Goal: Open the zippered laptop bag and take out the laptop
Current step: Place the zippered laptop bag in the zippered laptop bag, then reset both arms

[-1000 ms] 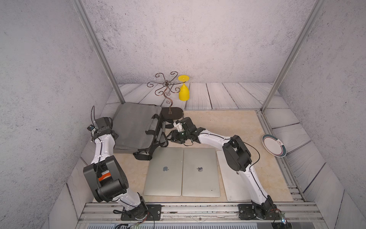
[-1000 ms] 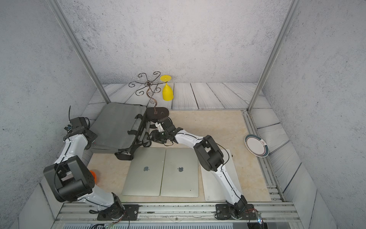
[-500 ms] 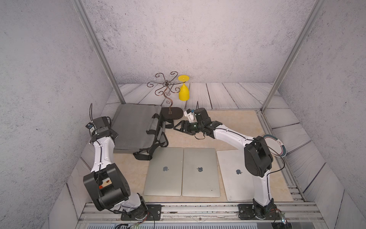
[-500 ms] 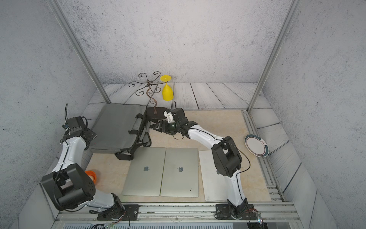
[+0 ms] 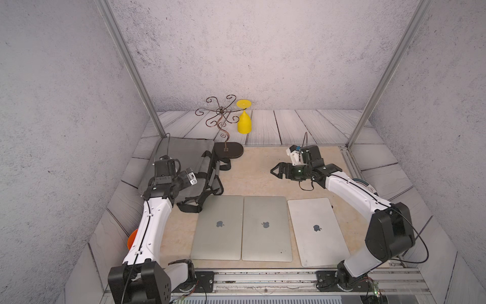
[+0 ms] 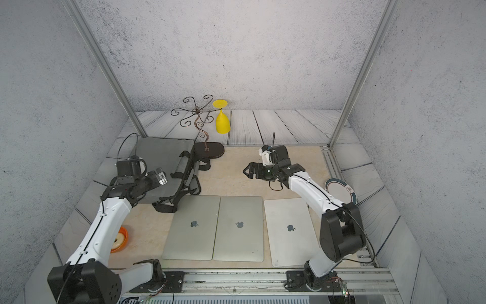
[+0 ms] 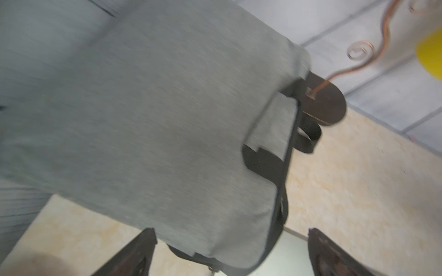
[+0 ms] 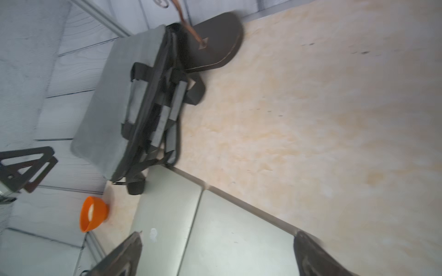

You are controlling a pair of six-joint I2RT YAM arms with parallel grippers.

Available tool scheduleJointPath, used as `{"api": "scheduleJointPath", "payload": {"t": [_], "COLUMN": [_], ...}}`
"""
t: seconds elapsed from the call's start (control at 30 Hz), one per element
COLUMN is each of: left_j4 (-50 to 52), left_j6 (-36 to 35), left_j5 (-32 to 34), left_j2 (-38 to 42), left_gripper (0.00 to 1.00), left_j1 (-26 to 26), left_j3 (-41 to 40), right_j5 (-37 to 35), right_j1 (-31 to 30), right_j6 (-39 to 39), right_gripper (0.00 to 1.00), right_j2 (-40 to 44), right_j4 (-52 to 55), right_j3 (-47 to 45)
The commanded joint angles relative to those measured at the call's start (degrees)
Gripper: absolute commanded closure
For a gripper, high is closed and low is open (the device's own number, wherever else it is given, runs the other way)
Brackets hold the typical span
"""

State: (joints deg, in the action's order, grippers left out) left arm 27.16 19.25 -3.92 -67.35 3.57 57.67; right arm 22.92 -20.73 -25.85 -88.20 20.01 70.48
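Observation:
The grey laptop bag (image 5: pixel 184 155) with black straps lies flat at the back left of the beige mat, in both top views (image 6: pixel 163 155). My left gripper (image 7: pixel 230 231) hovers open over the bag's near right corner (image 7: pixel 155 119), touching nothing. My right gripper (image 5: pixel 273 171) hangs open above bare mat, well to the right of the bag (image 8: pixel 114 114); its jaws (image 8: pixel 218 233) stand wide with nothing between them. Three shut silver laptops (image 5: pixel 219 227) (image 5: pixel 265 227) (image 5: pixel 317 230) lie side by side in front. The bag's inside is hidden.
A curly metal stand on a dark oval base (image 5: pixel 227 151) touches the bag's far right corner. An upturned yellow goblet (image 5: pixel 244 123) hangs from one of the stand's arms. An orange bowl (image 6: pixel 119 239) sits at the front left, a plate (image 6: pixel 339 190) at the right edge.
My right gripper has pulled away from the bag's handles, rightward over the mat, and opened. My left gripper has left the bag's left edge, swung over the bag and opened.

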Motion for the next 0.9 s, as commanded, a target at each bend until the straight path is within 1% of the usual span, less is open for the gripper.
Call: {"api": "scheduleJointPath", "payload": {"t": [0.0,0.07,0.1,0.13,0.2,0.27,0.33,0.4,0.43,0.53,0.6,0.73,0.87], "left_j4": [-4.3,-9.1,-11.9,-14.8,-19.6,-24.9,-30.1,-27.6,-28.4,-33.6,-35.0,-40.5,-41.5], "left_j6": [-6.2,-8.8,-10.2,-11.7,-13.0,-14.4,-14.4,-14.9,-14.5,-15.4,-15.4,-15.2,-16.6], "left_j5": [-2.7,-2.4,-2.3,-1.7,2.3,3.1,3.9,4.0,4.9,5.8,5.7,1.3,-1.2], "left_j2": [0.5,0.9,1.1,1.2,0.5,-0.9,-2.8,-3.2,-3.5,-5.0,-5.7,-7.3,-9.0], "left_gripper": [0.01,0.01,0.01,0.01,0.01,0.01,0.01,0.01,0.01,0.01,0.01,0.01,0.01], "left_j1": [-0.8,-1.1,-1.0,-1.0,-0.9,-0.8,-0.8,-0.7,-0.7,-0.8,-0.7,1.2,1.8], "left_j3": [-3.5,-6.7,-8.6,-10.2,-13.2,-15.9,-18.0,-16.8,-17.1,-18.7,-19.0,-20.9,-19.7], "right_j5": [-8.9,-15.8,-20.5,-23.4,-26.5,-29.0,-27.9,-27.8,-27.5,-26.7,-26.8,-26.4,-26.0], "right_j1": [3.9,5.6,6.3,7.6,10.0,12.3,15.4,17.1,18.0,18.8,19.0,19.1,19.1], "right_j6": [7.8,12.0,13.0,13.9,15.8,16.6,17.8,19.5,19.8,20.8,20.9,21.4,21.6], "right_gripper": [0.01,0.01,0.01,0.01,0.01,0.01,0.01,0.01,0.01,0.01,0.01,0.01,0.01], "right_j2": [7.1,10.1,11.8,13.3,15.4,17.0,17.5,16.6,15.9,13.7,12.4,10.7,10.7], "right_j4": [2.2,-0.7,-3.3,-6.7,-13.2,-20.7,-27.2,-30.2,-32.2,-37.6,-40.9,-43.2,-45.0], "right_j3": [-5.7,-10.7,-13.7,-16.9,-22.2,-27.4,-31.3,-32.7,-33.5,-35.7,-37.2,-38.4,-39.6]}}
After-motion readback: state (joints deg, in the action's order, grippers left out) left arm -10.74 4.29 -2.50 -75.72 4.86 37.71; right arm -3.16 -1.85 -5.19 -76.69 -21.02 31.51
